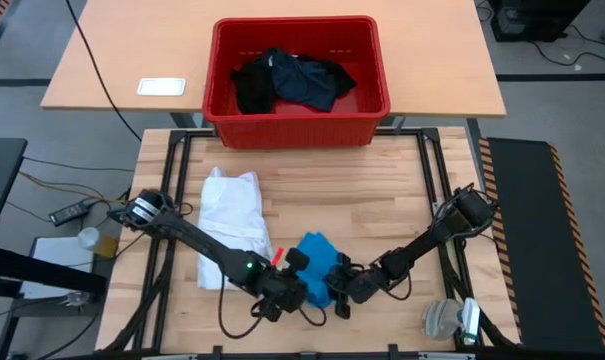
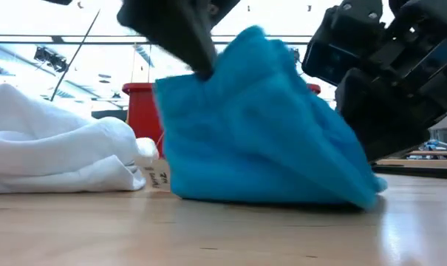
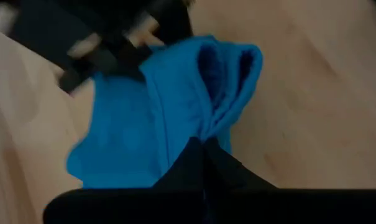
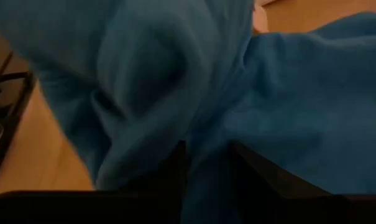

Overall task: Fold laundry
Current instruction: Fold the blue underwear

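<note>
Near the front edge of the wooden table (image 1: 382,200), both grippers are on the blue piece (image 1: 317,268): left gripper (image 1: 300,283) clamped shut on its left side, right gripper (image 1: 340,285) on its right side with cloth bunched between the part-open fingers, so it looks like it is gripping, though the right wrist view is too filled with blue fabric to be sure. High view gives the layout only: white shirt (image 1: 232,225) lying rumpled just left of the blue piece, and the red crate (image 1: 295,80) on a second table (image 1: 122,60) behind, holding black garments (image 1: 287,82), at least two dark pieces, count not clear. Low view adds what the overhead hides: blue piece is pulled up into a tent shape, lower edge on the wood, top pinched by a dark finger (image 2: 182,33); a small label tag (image 2: 158,177) hangs at the shirt's edge beside it. Left wrist view shows the cloth folded into ridges in front of the closed fingertips (image 3: 203,165). Surface is pale butcher-block wood on a black frame; grey floor around, cables at left, bright windows behind in the low view. Count: one shirt, one blue piece, one crate, two arms.
</note>
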